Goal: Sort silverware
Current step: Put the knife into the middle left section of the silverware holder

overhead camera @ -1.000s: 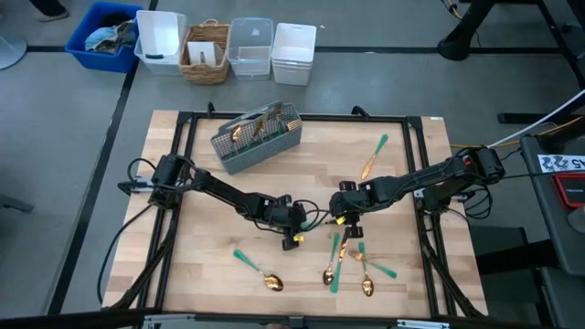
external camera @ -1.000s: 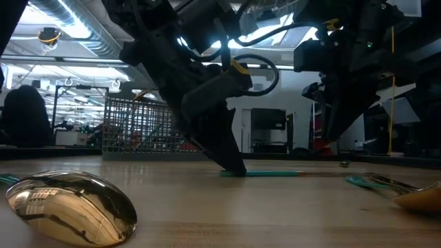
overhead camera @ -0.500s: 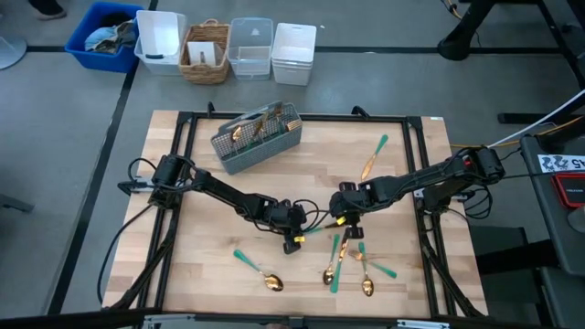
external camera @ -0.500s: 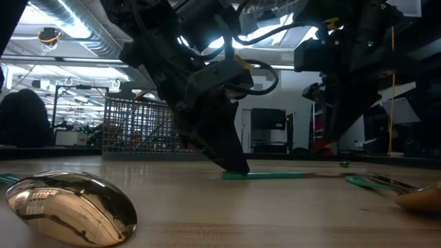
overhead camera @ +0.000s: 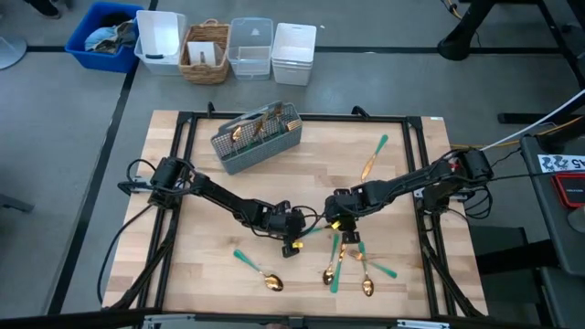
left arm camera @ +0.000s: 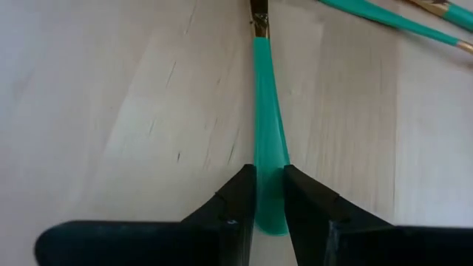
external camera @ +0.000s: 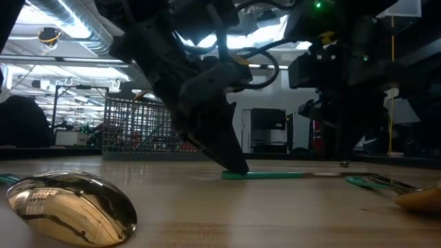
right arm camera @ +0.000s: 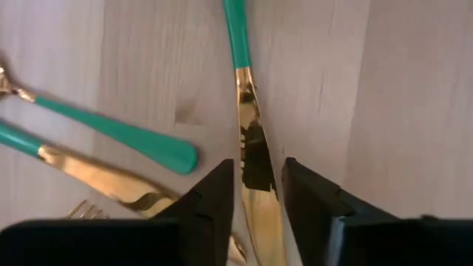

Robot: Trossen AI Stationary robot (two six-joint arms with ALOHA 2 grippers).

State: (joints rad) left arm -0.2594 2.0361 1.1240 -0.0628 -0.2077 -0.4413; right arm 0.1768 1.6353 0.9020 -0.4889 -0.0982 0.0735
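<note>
Evidently the knife [left arm camera: 267, 148] lying flat on the table [overhead camera: 210, 274], well in front of the grey caddy [overhead camera: 257, 137], is light, stiff and slick, best pinched at its teal handle, where the left gripper [left arm camera: 267, 203] is clamped, while the right gripper [right arm camera: 257, 196] straddles the gold blade, jaws parted.

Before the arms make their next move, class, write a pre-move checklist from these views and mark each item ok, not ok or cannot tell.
1. Left gripper closed on the knife's teal handle: ok.
2. Right gripper straddling the gold blade: ok. Whether it has let go: cannot tell.
3. Knife flat on the table: ok in the low view.
4. Grey mesh caddy upright with cutlery inside: ok.
5. Nearby fork and spoons clear of the knife's path: cannot tell; they lie close beside the right gripper.
</note>
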